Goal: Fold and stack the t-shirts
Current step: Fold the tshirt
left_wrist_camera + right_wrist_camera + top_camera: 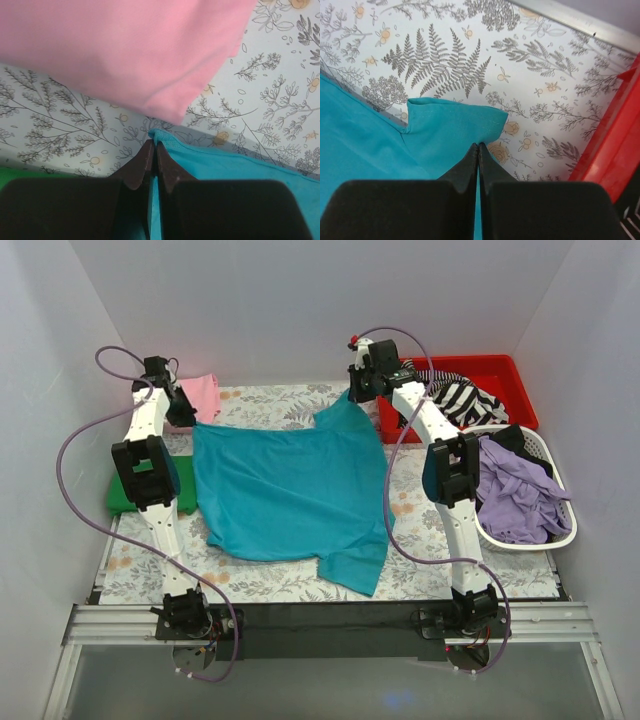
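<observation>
A teal t-shirt [285, 490] lies spread on the floral table cover, one sleeve at the near right. My left gripper [185, 418] is shut on its far left corner [162, 137], with cloth pinched between the fingertips. My right gripper [362, 388] is shut on its far right corner [455, 130], lifted a little off the table. A folded light pink t-shirt [203, 395] lies at the far left, just beyond the left gripper [154, 145]; it fills the top of the left wrist view [125, 50]. A folded green t-shirt [125, 495] lies at the left edge under the left arm.
A red bin [505, 375] at the far right holds a black-and-white striped garment [455, 400]; its wall shows in the right wrist view [612, 145]. A white basket [555, 535] at the right holds purple [515, 495] and dark clothes. White walls enclose the table.
</observation>
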